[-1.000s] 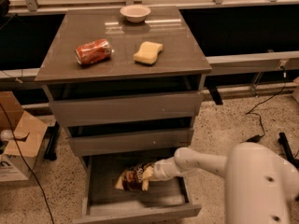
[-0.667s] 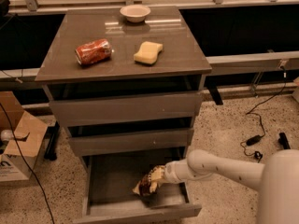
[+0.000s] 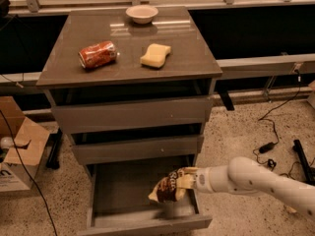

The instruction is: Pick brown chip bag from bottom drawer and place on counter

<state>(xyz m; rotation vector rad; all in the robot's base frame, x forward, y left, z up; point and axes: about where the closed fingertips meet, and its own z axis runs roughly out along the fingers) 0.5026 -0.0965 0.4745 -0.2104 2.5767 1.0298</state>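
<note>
**Counter waiting, bag off the drawer floor**

Speckled flooring and loose cables surround the cabinet, whose bottom drawer (image 3: 147,224) stands pulled out. A second ago the brown chip bag (image 3: 170,187) lay near the drawer's middle. Now it hangs toward the right side, and I judge it raised off the drawer's base. My gripper (image 3: 189,180), reaching in from the right, pinches the bag's tan end. The grasp looks taken. What remains is the carry up to the counter (image 3: 187,58), past the red can (image 3: 97,54), yellow sponge (image 3: 155,55) and bowl (image 3: 141,14).
</note>
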